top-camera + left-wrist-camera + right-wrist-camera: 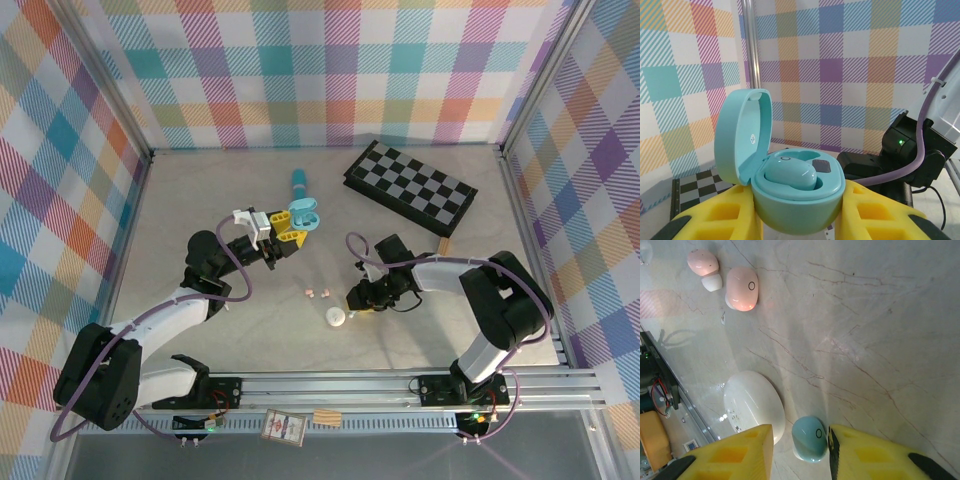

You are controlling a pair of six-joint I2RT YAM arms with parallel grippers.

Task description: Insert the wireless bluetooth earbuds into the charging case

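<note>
**Top external view: left arm holds the open case, right fingers straddle a blue bud**

Seen from the top external camera, the left gripper (282,232) sits left of the table's center, its yellow fingers clamped on the teal charging case (303,215). A teal pen (298,182) lies just beyond the case at 12 o'clock, and a folded chessboard (408,187) lies at 2 o'clock. The right gripper (357,305) is low over the table at 5 o'clock from the case. A white oval case (335,318) is just beside it at 8 o'clock. 2 pink earbuds (316,293) lie side by side at 9 o'clock from that gripper.

In the left wrist view the case stands upright between the fingers (720,215). Its lid (742,137) is hinged open at 10 o'clock, and 1 light blue earbud (790,175) is seated inside.

In the right wrist view the fingers (875,450) stand narrow, 1 on each side of a loose light blue earbud (810,437) on the marble table (880,340). The finger at 3 o'clock is touching it or just beside it. A sliver of table shows before the other finger, so the bud is not clamped.
</note>
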